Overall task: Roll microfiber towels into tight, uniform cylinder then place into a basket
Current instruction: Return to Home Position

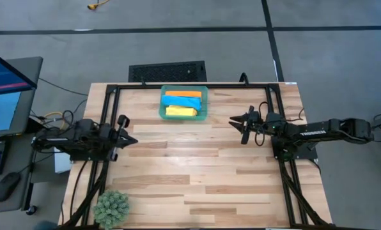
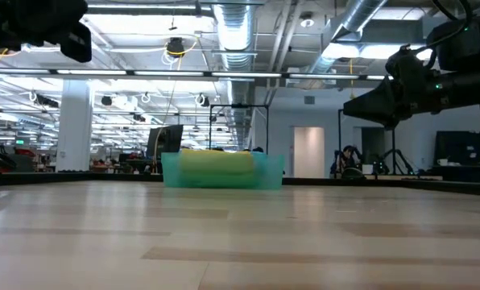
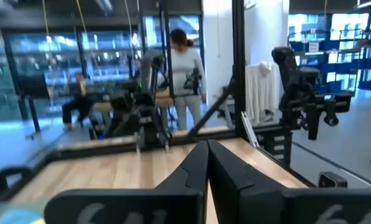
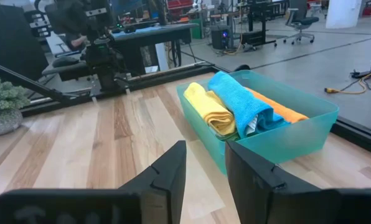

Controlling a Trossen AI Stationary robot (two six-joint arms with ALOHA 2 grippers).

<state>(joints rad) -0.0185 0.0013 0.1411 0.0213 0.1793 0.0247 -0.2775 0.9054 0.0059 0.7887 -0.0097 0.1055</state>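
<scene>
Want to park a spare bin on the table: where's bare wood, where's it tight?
Bare: the wide middle of the table between the left gripper and right gripper, and the near strip from the plant ball to the right edge. Tight: the far edge at the basket, packed with towels.

Even, bright overhead light falls on the table [image 1: 197,166], shadows faint; a monitor [image 1: 2,86] glows at nine o'clock. In the low view ceiling strip lights [image 2: 143,73] glare from ten to two o'clock

Industrial robotics lab: ceiling ducts [image 2: 230,28], shelving [image 3: 335,53]
</scene>
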